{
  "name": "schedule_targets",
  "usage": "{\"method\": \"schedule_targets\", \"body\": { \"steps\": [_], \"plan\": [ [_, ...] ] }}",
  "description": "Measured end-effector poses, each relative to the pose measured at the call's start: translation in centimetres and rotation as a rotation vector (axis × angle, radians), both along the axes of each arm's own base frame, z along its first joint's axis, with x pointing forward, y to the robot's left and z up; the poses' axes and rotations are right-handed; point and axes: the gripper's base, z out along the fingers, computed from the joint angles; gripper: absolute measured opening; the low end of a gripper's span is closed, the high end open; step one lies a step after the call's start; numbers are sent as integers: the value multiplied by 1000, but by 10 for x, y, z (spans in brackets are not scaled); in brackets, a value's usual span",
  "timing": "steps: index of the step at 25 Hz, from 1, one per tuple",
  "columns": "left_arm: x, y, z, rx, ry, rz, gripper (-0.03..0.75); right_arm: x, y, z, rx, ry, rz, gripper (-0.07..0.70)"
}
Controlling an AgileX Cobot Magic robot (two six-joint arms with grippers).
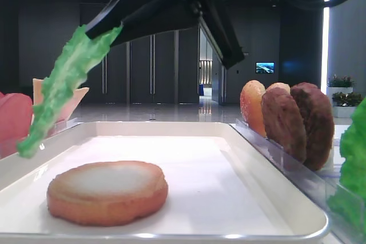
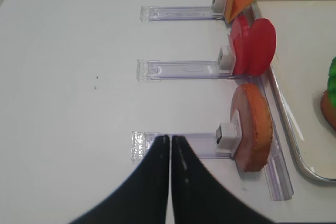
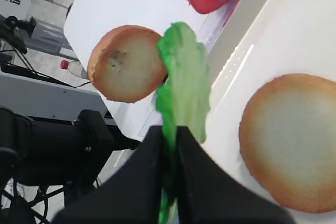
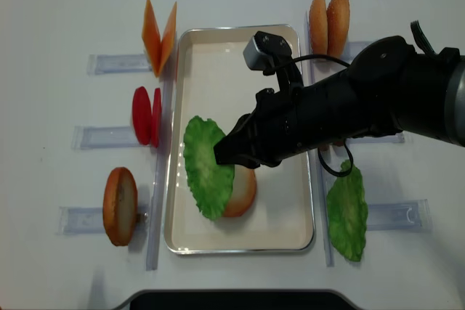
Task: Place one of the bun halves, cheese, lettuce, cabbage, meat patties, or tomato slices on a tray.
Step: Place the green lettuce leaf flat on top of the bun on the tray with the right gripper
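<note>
My right gripper is shut on the top edge of a bright green ruffled lettuce leaf. The lettuce hangs tilted over the left part of the white tray. Its lower end hangs above the tray, inside the left rim. In the right wrist view the lettuce runs between my pinched right gripper. One bun half lies flat on the tray, pale face up, partly under the leaf. My left gripper is shut and empty, over the bare table beside a rack.
Clear racks flank the tray. On the left stand cheese, tomato slices and a bun half. On the right stand bun halves, meat patties and another lettuce leaf.
</note>
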Motion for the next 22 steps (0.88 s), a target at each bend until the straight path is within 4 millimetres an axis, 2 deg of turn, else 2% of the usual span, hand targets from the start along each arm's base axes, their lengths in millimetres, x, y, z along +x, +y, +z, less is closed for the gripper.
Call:
{"method": "schedule_targets", "body": {
  "steps": [7,16,22],
  "plan": [
    [0,0,0,0,0,0,0,-2,1,0,17,1,31,27],
    [0,0,0,0,0,0,0,4,4,-23,5,43,48,27],
    [0,0,0,0,0,0,0,11,-1,-26,0,30,30,27]
  ]
}}
